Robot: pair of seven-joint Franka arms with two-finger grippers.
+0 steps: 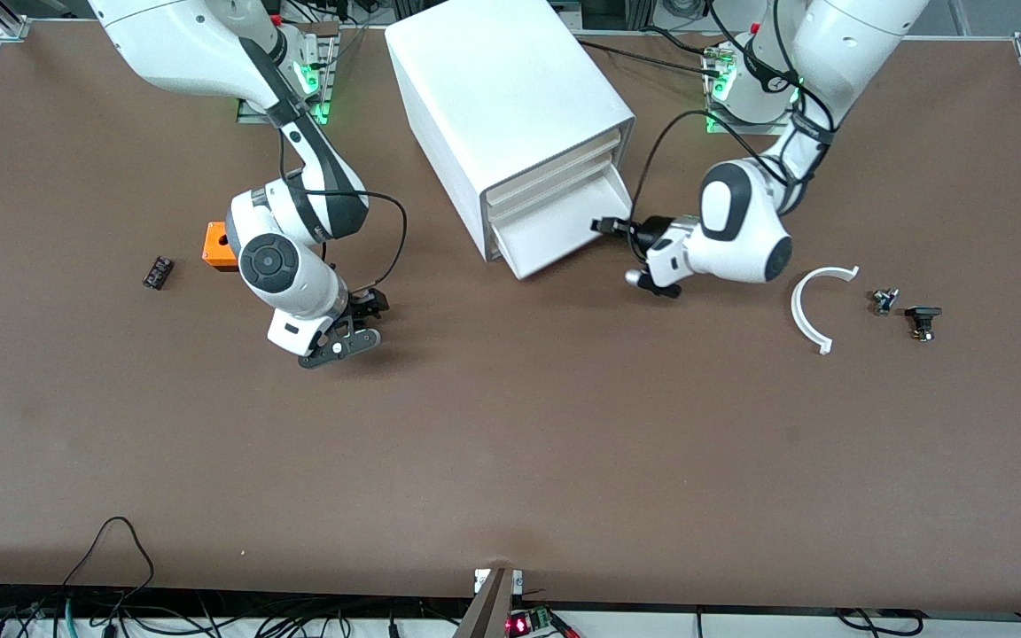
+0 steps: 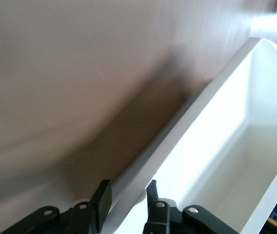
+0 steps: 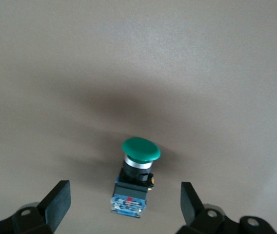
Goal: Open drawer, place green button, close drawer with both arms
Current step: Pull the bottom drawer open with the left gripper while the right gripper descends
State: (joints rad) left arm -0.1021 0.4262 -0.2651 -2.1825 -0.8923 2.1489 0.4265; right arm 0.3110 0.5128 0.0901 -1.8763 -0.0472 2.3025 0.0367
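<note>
So the right gripper (image 1: 353, 330) is hanging low over the table toward the right arm's end, jaws spread wide and nothing in them. The green-capped button (image 3: 137, 180) sits on the table right under it, between the fingers (image 3: 55, 202) but not touched, so the pick hasn't happened yet.

Mid-table is the white cabinet (image 1: 510, 106); its bottom drawer (image 1: 555, 232) sticks out a bit and looks empty in the left wrist view.

The left gripper (image 1: 606, 227) is at the drawer's corner toward the left arm's end, pinched tight on the drawer's rim (image 2: 143, 175).

I'd say the opening is underway, maybe barely started. Still left: finish the pull, grab the button, drop it in, push the drawer shut.
</note>
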